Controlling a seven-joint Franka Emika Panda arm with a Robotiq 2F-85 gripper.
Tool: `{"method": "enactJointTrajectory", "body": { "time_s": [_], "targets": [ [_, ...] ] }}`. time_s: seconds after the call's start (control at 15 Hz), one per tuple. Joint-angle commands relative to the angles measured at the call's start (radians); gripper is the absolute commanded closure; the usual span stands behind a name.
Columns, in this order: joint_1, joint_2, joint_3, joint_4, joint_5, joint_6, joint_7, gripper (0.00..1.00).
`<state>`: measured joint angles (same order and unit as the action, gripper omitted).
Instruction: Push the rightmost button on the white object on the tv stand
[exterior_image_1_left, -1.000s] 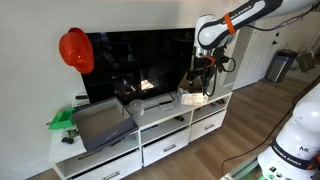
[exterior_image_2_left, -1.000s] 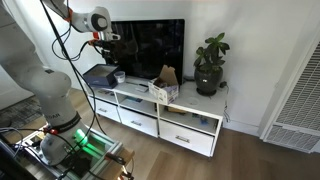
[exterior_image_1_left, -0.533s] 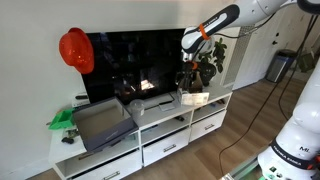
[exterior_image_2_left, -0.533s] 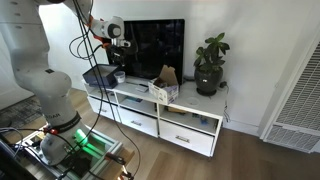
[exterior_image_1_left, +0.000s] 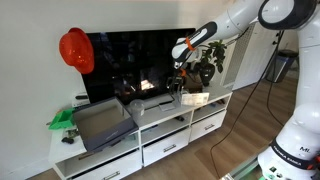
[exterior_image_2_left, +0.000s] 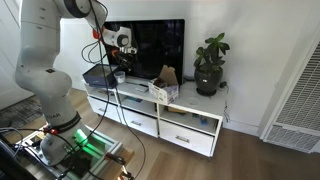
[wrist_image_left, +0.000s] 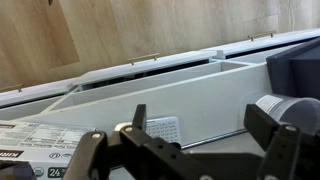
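Wrist view: gripper (wrist_image_left: 186, 152) jaws spread above tv stand (wrist_image_left: 200, 100).

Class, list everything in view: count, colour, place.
stand: one, white, along the wall.
TV: one, black, on the stand.
white object: one, white, on the stand before the TV.
tray: one, grey, on one end of the stand.
box: one, tan and white, beside the white object.
plant: one, green, dark pot, at the stand's other end.
helmet: one, red, at the TV's upper corner.
arm: one, white, reaching over the stand.
pincer: one, dark, open, above the stand.
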<state>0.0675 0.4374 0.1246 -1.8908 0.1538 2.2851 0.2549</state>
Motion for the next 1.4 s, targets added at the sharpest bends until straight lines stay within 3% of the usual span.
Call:
{"method": "enactJointTrajectory", "body": {
  "time_s": [0.0,0.53,0.8,0.87,0.93,1.33],
  "targets": [
    [0.019,0.017,-0.024,0.007,0.011,0.005,-0.008,0.00],
    [0.021,0.017,-0.025,0.011,0.011,0.005,-0.008,0.00],
    [0.011,0.136,-0.048,0.121,0.007,-0.016,-0.005,0.00],
    [0.015,0.172,-0.062,0.153,0.000,-0.014,0.013,0.25],
    [0.013,0.199,-0.069,0.178,0.004,-0.013,0.018,0.26],
    [-0.002,0.372,-0.095,0.347,0.007,-0.033,0.008,0.70]
  ]
}}
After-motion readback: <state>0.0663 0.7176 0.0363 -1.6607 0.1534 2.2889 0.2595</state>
